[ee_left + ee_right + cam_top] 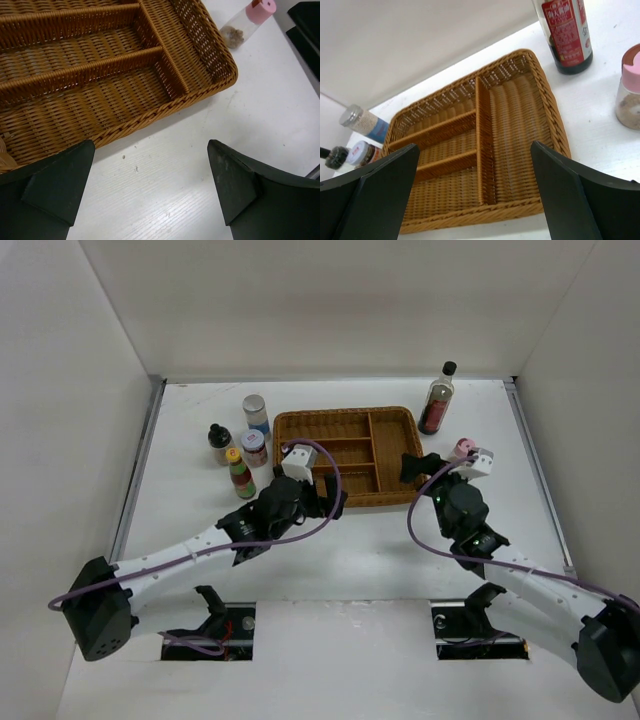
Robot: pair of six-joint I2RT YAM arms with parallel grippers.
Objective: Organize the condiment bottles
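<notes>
I am holding my right pincer (474, 147) wide open near the pink-capped jar (629, 95), judging it light, rigid, slick, best gripped mid-body.

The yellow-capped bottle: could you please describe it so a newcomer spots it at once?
Find the wicker tray mid-table. Four small bottles cluster left of it; the yellow-capped bottle stands nearest the arms. Only it has a yellow cap, over a red and green body.
</notes>
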